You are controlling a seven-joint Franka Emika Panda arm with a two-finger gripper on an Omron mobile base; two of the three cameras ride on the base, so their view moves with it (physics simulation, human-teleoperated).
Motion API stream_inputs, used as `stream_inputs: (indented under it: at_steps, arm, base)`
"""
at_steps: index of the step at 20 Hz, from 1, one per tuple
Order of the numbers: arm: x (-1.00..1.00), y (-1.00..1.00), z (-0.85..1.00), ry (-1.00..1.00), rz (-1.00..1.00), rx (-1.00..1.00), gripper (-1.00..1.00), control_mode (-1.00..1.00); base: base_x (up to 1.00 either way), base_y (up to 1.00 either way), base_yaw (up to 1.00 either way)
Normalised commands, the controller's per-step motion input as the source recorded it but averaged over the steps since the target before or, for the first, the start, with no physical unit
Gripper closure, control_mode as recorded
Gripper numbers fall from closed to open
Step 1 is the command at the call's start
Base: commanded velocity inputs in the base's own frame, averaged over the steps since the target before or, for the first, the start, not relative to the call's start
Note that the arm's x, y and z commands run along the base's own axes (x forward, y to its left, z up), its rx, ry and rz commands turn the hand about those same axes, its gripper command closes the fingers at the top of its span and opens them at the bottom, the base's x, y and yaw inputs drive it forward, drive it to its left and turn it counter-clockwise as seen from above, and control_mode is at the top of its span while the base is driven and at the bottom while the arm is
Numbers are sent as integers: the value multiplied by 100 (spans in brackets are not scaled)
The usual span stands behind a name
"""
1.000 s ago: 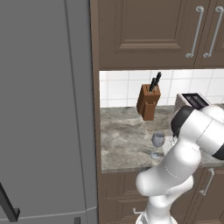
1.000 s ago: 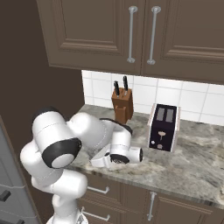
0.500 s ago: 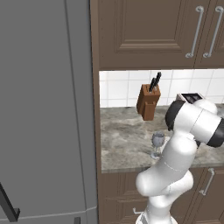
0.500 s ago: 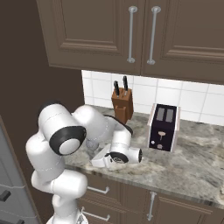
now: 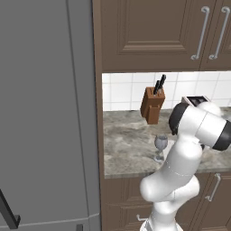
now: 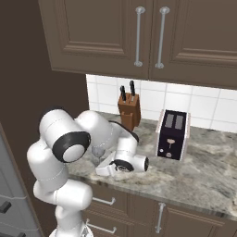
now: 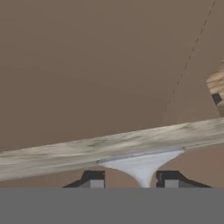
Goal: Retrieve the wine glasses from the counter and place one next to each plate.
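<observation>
Marbled stone table (image 5: 131, 144) carries, from left to right, the wine glass (image 5: 160, 147) near its front edge, a knife block (image 5: 152, 104) and a toaster (image 6: 172, 134). A second ago the end effector (image 7: 130, 180) stood wide; now its fingertips (image 7: 92, 180) have drawn in on either side of the stem, apparently mid-closure, so lifting looks premature.

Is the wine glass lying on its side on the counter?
No, the wine glass stands upright on its foot on the counter, in front of the knife block.
</observation>
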Motion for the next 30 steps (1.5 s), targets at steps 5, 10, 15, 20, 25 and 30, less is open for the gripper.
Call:
stream_inputs:
  at_steps: [5, 10, 15, 20, 25, 30]
  arm:
    - [-4, 3, -2, -12, -1, 0, 100, -100]
    - [-36, 0, 70, -31, 0, 0, 100, -100]
    - [-44, 1, 100, -12, -1, 0, 100, -100]
    - [-49, 0, 100, -1, -1, 0, 100, -100]
    - [-64, 1, 100, -1, 0, 0, 100, -100]
    - [-72, 0, 89, 0, 0, 0, 100, -100]
  base:
    - [0, 0, 0]
    - [0, 0, 0]
    - [0, 0, 0]
    - [0, 0, 0]
    - [0, 0, 0]
    - [0, 0, 0]
